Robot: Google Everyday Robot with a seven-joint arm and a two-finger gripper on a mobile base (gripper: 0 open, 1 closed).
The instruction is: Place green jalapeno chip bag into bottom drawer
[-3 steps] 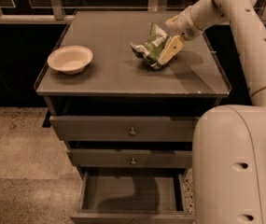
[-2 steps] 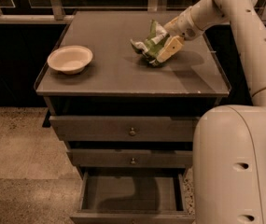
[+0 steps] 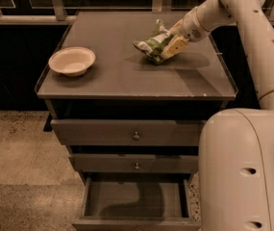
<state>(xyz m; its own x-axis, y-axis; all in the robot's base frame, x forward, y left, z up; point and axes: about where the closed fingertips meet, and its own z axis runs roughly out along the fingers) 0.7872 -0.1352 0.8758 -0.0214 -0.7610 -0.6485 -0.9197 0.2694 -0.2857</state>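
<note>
The green jalapeno chip bag, crumpled with green and white patches, is on the grey cabinet top at its back right. My gripper reaches in from the right and is closing on the bag's right side, one pale finger in front of it. The bottom drawer stands pulled open at the foot of the cabinet, its flat grey floor bare.
A pale round bowl sits at the left of the cabinet top. Two upper drawers with small knobs are shut. My arm's white body stands close by the cabinet's right side. A railing runs behind the cabinet.
The gripper and the bag have shifted slightly to the left. The bowl and the drawers have not moved.
</note>
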